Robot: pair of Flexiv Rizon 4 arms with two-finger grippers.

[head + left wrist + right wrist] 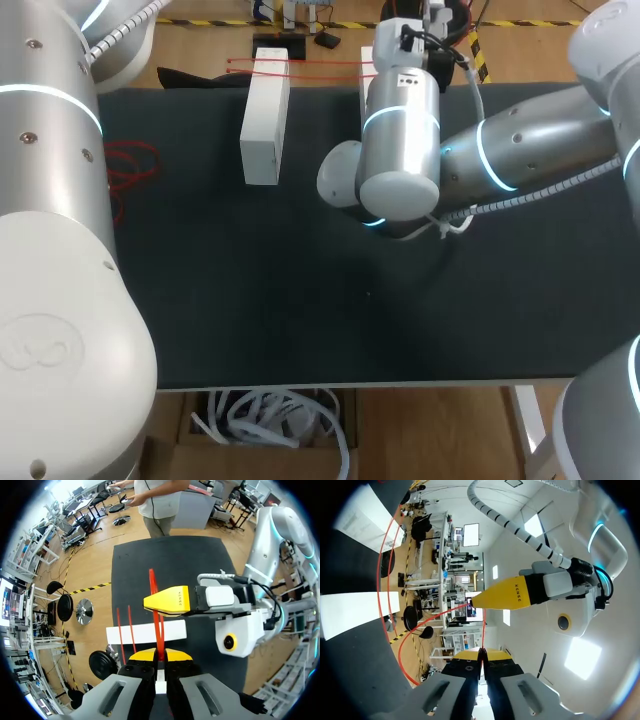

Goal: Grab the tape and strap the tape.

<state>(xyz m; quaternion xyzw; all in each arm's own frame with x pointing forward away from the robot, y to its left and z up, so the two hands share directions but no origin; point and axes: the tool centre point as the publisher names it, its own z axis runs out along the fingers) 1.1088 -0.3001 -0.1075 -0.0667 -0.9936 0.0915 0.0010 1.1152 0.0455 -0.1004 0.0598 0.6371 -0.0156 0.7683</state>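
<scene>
**Both arms over the black table (300,300), seen chiefly from the wrist cameras.** The left gripper (157,655) was clenched on a strand of the red tape (159,625). The strand ran out ahead of its tips and passed over a long white block (145,632) lying on the table. The right gripper (482,653) was likewise pinched tight on a thin red strand, with the rest curving away in a slack loop toward the white blocks. The two grippers stood close together, the left pointing down and the right nearly level.

Likely hazards:
- The narrow tape could slip out of either pinch if the arms pulled apart too hard.
- The slack loop could catch a block's corner and drag or tip it.
- The neighbouring fingers could collide while the strap was drawn round.
</scene>
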